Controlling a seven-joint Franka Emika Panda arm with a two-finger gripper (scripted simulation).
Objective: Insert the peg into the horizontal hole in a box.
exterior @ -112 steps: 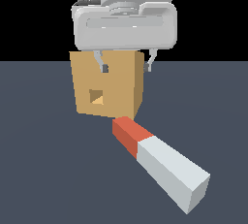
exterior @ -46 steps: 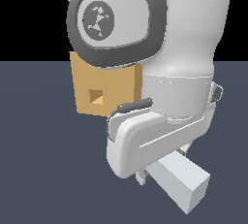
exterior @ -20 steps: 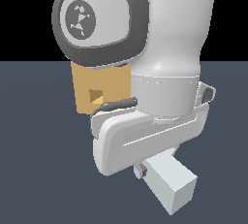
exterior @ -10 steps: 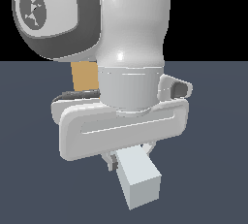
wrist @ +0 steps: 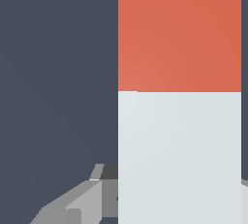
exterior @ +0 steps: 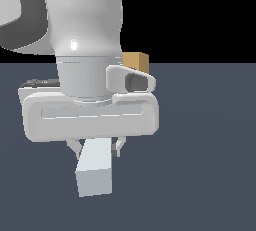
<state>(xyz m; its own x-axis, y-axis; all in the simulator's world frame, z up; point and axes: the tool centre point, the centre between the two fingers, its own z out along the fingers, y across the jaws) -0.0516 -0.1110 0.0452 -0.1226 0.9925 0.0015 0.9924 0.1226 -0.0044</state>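
My gripper point(exterior: 96, 150) is shut on the peg point(exterior: 95, 172). The peg's pale grey-white end points toward the camera, below the hand. In the wrist view the peg's pale part point(wrist: 179, 155) runs on into its red-orange end point(wrist: 179, 34) over the dark floor, with one grey finger point(wrist: 85, 203) beside it. Only a tan corner of the box point(exterior: 136, 60) shows past the arm, at the far side. The hole is hidden behind the arm.
The white arm point(exterior: 85, 30) fills the exterior view's left and upper middle and hides most of what lies behind it. A flat dark grey floor point(exterior: 205, 150) stretches around.
The hand has turned with the peg, so the pale end has swung toward the exterior view's left. The arm now covers nearly all of the box.
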